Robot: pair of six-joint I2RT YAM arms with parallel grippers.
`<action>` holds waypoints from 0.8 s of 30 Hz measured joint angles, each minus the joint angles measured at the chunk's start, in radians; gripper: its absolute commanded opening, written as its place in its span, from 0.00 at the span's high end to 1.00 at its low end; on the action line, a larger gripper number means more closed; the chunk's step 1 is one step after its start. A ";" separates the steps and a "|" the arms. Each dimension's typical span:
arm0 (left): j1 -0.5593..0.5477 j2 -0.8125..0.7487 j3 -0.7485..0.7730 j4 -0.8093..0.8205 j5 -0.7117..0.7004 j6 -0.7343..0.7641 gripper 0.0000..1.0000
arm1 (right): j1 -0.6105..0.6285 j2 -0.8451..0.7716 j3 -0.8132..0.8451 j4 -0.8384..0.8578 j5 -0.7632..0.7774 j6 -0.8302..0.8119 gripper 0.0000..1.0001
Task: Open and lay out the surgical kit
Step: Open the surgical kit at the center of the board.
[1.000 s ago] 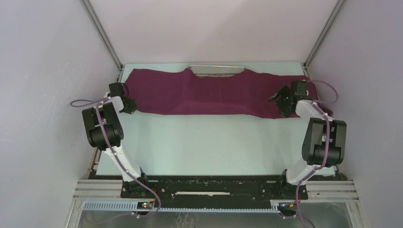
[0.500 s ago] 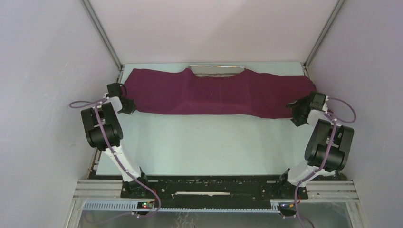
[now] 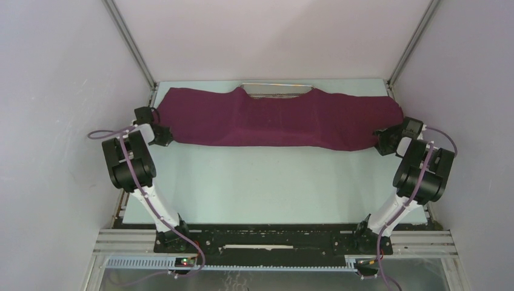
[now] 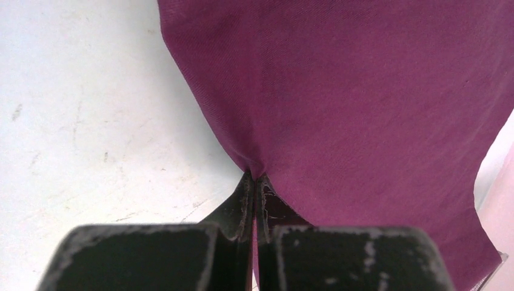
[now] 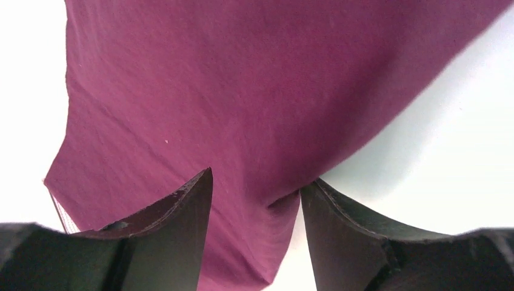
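**Right arm swung out to the cloth's right end; wrap not yet opened**

Top view: The maroon-purple cloth wrap (image 3: 273, 118) lies as a long band across the far half of the pale desk (image 3: 260, 182). A sliver of the rectangular silver wire-mesh tray (image 3: 277, 90) shows at its far edge, mid-span. No instruments are visible. A second ago the right claw (image 3: 382, 140) sat over the cloth, inboard of its right end. It has since moved outward and now sits at the cloth's near right corner. The left claw (image 3: 162, 134) has not moved from the near left corner. The cloth outline is nearly unchanged.

Left wrist view: The jaws are pressed together on a pinch of cloth, and the fabric fans away from the tips. The grip looks firm.

Right wrist view: The jaws stand apart, straddling a raised fold of cloth that puckers against one finger. They are not clamped on it.

Judgement: One corner is secured and the other is about to be taken. Once both are held, the near flap can probably be drawn toward the arms to uncover the tray. If the right jaws close too shallow, the fold could slip out.
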State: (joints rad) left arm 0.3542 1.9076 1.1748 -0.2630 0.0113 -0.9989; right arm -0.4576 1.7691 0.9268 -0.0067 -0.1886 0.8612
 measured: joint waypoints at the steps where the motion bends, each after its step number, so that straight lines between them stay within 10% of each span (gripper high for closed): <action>1: 0.001 0.000 0.000 0.000 0.002 0.000 1.00 | 0.000 0.011 0.008 0.008 -0.004 0.002 0.39; 11: 0.012 0.010 0.013 -0.007 0.021 0.000 1.00 | 0.008 0.108 0.098 -0.017 -0.006 0.012 0.98; 24: 0.034 0.010 0.013 -0.016 0.050 -0.007 1.00 | 0.048 0.209 0.356 -0.190 0.022 -0.011 1.00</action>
State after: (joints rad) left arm 0.3885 1.9175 1.1877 -0.2787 0.0612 -1.0058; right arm -0.4091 1.9778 1.2831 -0.1963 -0.1665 0.8505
